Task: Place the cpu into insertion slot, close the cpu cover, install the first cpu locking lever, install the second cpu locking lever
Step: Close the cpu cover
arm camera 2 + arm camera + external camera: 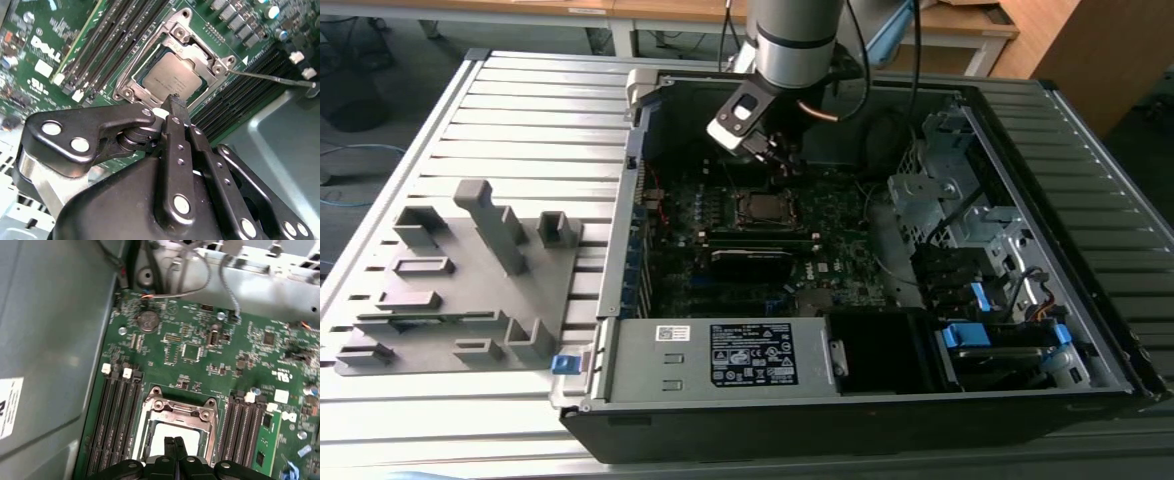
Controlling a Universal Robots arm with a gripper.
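The jaws are closed flat together with nothing between them. Their fingertips (176, 104) sit close over the cpu (172, 77); whether they touch it is unclear. The second wrist view shows the cpu lying in the insertion slot (125, 93) with the cpu cover (199, 50) down around it, and a thin metal lever (270, 79) sticking out over the memory slots (240, 95). In the first wrist view the cpu is a bright patch partly hidden by the jaws. In the exterior view the arm (794, 40) stands at upper centre over the computer case (854, 425) on the table (520, 110).
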